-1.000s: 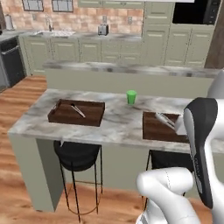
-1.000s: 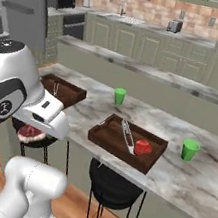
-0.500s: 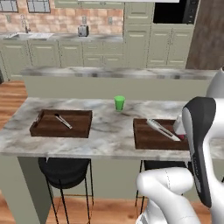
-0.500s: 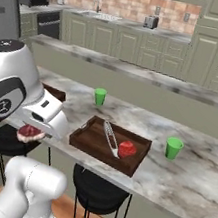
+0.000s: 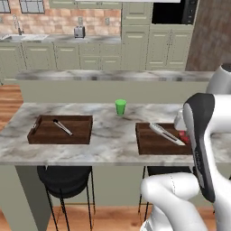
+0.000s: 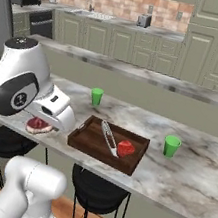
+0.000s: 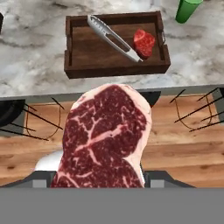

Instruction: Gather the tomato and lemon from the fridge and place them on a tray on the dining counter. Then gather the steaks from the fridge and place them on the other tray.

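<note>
Red marbled steak (image 7: 103,140) hangs gripped between the gripper's (image 7: 98,175) part-closed fingers, beyond them a wooden tray (image 7: 114,45); soft, floppy, likely slippery, best pinched mid-slab.

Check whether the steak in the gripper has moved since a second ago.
Yes. In the right base view the held steak has shifted right along the counter, closer to the tray with tongs.

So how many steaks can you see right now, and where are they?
2. One large steak is held in the gripper, short of the dining counter; a smaller steak lies in the wooden tray beside the tongs. Others may be out of sight.
</note>
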